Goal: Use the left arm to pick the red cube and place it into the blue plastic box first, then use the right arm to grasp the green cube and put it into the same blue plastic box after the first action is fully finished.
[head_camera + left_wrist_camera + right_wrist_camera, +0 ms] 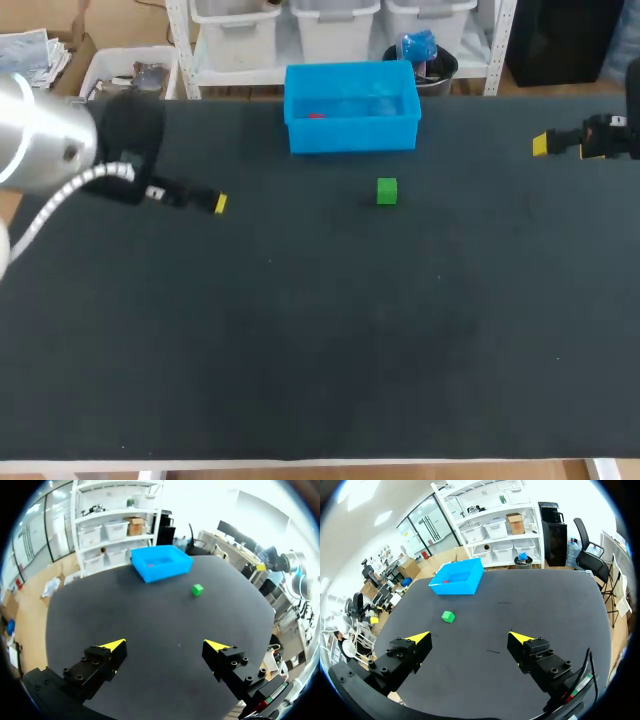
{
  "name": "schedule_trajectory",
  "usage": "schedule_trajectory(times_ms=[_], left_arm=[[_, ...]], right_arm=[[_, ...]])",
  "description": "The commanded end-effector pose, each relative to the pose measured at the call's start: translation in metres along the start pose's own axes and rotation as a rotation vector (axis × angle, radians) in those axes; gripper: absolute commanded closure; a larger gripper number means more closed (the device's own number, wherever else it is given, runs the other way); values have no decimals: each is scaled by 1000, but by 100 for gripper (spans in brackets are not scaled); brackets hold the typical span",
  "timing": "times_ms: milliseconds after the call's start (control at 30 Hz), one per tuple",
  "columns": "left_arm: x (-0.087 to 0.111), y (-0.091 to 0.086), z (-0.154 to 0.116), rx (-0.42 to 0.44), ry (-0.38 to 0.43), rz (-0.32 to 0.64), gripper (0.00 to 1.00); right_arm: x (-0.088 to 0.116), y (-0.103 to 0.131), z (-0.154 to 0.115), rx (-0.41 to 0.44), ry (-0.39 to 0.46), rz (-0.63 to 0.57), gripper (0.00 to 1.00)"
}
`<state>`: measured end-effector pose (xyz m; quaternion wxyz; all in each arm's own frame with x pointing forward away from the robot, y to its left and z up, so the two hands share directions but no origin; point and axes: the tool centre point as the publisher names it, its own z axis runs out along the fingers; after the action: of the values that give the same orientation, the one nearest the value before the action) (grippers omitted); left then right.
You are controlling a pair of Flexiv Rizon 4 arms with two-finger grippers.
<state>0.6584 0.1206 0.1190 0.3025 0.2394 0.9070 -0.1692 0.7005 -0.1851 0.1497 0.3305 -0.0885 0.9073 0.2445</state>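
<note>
The red cube (316, 115) lies inside the blue plastic box (351, 133) at the table's far middle; it also shows in the box (161, 562) as a red spot (150, 565) and in the right wrist view (445, 581). The green cube (387, 191) (197, 589) sits on the black table just in front of the box, also seen ahead of each gripper (448, 616). My left gripper (219, 203) hangs open and empty at the left, well away from the box. My right gripper (541, 145) is open and empty at the far right.
The black table (320, 340) spreads wide in front of the cube and box. My left arm's silver housing (40, 130) looms at the left edge. The box stands close to the table's far edge.
</note>
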Motion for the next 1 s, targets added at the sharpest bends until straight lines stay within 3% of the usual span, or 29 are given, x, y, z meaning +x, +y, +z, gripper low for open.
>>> schedule_trajectory(times_ms=[33,367,667,833,1000], left_arm=[[10,1,0,13,-74,5,0],[0,-5,0,66,-49,26,0],[-1,-8,0,54,-43,50,0],[-1,-8,0,54,-43,50,0],[-1,-8,0,54,-43,50,0]], right_arm=[[0,0,0,-1,0,-1,0],[0,0,0,-1,0,-1,0],[0,0,0,-1,0,-1,0],[-25,8,8,81,75,-41,0],[-39,30,33,153,167,-36,0]])
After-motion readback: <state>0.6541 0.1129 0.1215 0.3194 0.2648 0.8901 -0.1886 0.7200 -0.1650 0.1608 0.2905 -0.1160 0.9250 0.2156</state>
